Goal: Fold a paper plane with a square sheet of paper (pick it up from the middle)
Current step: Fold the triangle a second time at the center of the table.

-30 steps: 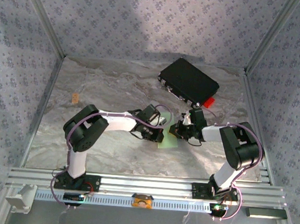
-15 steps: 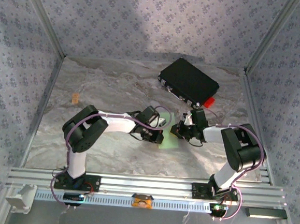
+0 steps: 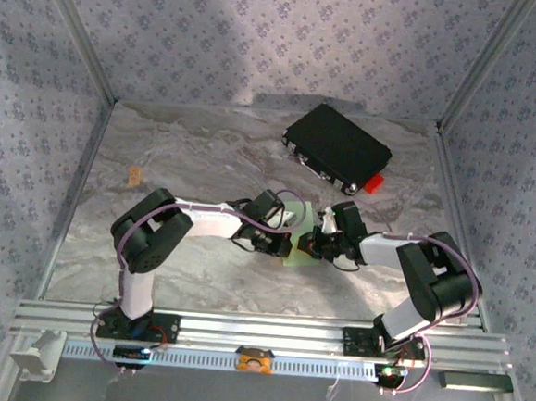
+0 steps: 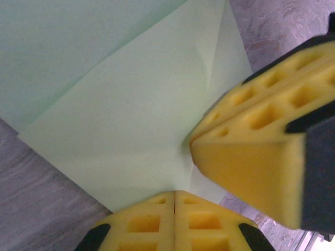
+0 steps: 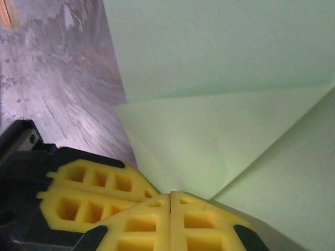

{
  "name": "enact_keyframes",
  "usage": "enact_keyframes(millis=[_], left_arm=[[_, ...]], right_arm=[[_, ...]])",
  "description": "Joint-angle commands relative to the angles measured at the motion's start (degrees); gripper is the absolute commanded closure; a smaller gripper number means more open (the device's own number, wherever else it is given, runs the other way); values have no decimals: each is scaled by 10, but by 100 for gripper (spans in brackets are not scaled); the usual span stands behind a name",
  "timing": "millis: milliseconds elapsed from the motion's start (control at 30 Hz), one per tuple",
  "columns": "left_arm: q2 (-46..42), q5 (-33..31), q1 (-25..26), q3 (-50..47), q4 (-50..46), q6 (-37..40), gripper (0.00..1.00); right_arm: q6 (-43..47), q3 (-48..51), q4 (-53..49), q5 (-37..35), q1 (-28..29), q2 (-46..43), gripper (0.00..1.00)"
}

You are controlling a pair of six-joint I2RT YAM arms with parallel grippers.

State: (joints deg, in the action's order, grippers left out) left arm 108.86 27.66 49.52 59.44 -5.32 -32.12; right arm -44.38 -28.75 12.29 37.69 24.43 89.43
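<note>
**Top view.** The sheet of paper (image 3: 299,252) lies on the bench (image 3: 188,157) between the two arms, at about 6 o'clock from the black case (image 3: 337,148), which carries a red tab (image 3: 372,183) at its 4 o'clock corner. The left hand (image 3: 283,239) meets the sheet from 9 o'clock, the right hand (image 3: 317,244) from 3 o'clock. The paper reads as a small pale green patch, not a slim dart.

**Left wrist view.** The left hand (image 4: 174,194) has its fingers pressed together, tips at the 6 o'clock edge of the sheet of paper (image 4: 120,130). Whether paper is caught between them cannot be told. The right hand (image 4: 195,142), also pressed together, touches the sheet at 3 o'clock. Slanted creases and overlapping layers show.

**Right wrist view.** The right hand (image 5: 170,196) is pressed together at the 6 o'clock edge of the sheet of paper (image 5: 220,136), with the left hand (image 5: 142,194) just beside it at 8 o'clock. A folded flap lies over a wider layer.

**Progress (judged).** The first diagonal folds appear made. Narrowing the sheet into a pointed plane with wings is left.
</note>
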Motion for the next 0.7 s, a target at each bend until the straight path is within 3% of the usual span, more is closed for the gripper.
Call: enact_keyframes(millis=[0, 133, 267, 533, 667], left_arm=[[-7, -13, -4, -13, -28, 1, 99], [-9, -15, -4, -16, -27, 2, 99], [-6, -13, -5, -13, -27, 1, 99], [-7, -12, -4, -14, -24, 0, 99], [-7, -13, -5, -15, -25, 2, 99]], right_arm=[[-1, 2, -2, 20, 3, 15, 100], [0, 13, -30, -18, -8, -21, 100], [-3, 0, -15, 7, -2, -28, 100], [-15, 2, 11, 18, 12, 25, 100], [-5, 14, -19, -12, 2, 28, 100]])
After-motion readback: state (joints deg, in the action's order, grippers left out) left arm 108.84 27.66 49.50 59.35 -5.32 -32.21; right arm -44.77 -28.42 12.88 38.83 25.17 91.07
